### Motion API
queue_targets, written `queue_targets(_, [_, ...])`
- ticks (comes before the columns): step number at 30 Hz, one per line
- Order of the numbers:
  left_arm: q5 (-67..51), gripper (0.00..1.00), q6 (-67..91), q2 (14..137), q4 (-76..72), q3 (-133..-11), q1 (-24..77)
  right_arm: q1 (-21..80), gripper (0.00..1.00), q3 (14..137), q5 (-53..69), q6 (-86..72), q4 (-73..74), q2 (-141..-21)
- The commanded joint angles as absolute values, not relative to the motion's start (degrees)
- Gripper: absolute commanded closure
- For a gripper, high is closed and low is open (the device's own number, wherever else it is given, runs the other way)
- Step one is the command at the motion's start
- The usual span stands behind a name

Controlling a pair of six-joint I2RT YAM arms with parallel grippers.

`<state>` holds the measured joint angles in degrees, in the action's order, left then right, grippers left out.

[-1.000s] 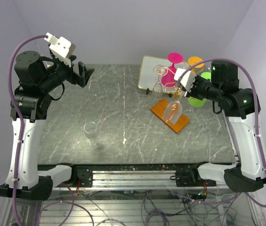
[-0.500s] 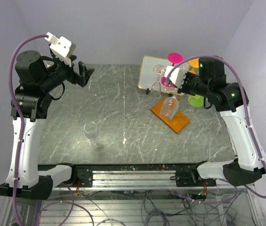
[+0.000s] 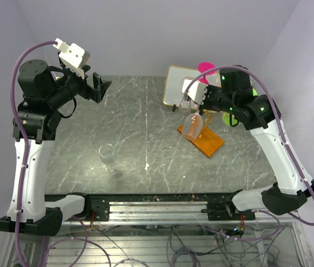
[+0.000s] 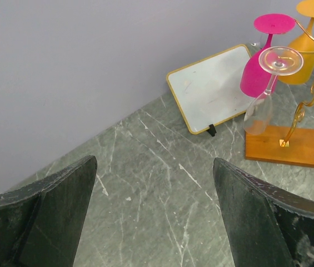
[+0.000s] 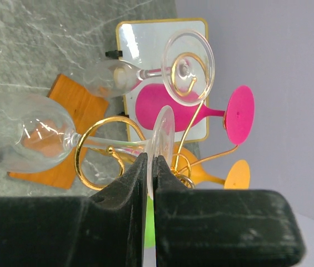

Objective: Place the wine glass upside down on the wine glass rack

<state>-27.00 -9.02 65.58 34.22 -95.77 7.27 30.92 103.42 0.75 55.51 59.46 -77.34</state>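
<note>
My right gripper (image 3: 197,103) is shut on the flat foot (image 5: 163,143) of a clear wine glass (image 3: 192,125). The glass hangs bowl-down over the left end of the rack's orange-brown wooden base (image 3: 211,142). In the right wrist view its stem lies inside a gold scroll loop (image 5: 98,146) of the wine glass rack, with the bowl (image 5: 23,139) beyond it. Another clear glass (image 5: 185,68) hangs on the rack. My left gripper (image 3: 102,88) is open and empty, high at the back left. A third clear glass (image 3: 108,157) stands upright on the table.
A gold-framed panel (image 3: 174,84) leans behind the rack. Pink (image 4: 259,67) and orange (image 4: 307,39) glasses hang upside down on the rack's far arms, and a green one is partly hidden. The purple wall runs along the table's back edge.
My right arm has moved a little left with the glass in it. The left arm and the upright glass have not moved.
</note>
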Motion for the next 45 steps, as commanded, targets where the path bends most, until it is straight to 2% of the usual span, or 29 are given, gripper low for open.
queue_targets(1, [-27.39,0.04,-9.83,65.26,32.87,-95.42,6.77,31.97,1.00,104.48,1.65,55.39,57.26,-77.26])
queue_targets(12, [-27.05,0.04,-10.96,64.78,33.13,-93.84,6.77,32.26,1.00,105.95,7.09,55.57,59.77,-76.25])
queue_targets(25, [-27.49,0.04,-12.21,65.13,33.57,-92.10,6.77,32.10,1.00,105.14,7.63,55.55,61.15,-74.17])
queue_targets(45, [-29.40,0.05,-11.99,66.55,33.62,-92.02,6.77,30.06,1.00,99.30,2.36,55.72,59.91,-70.92])
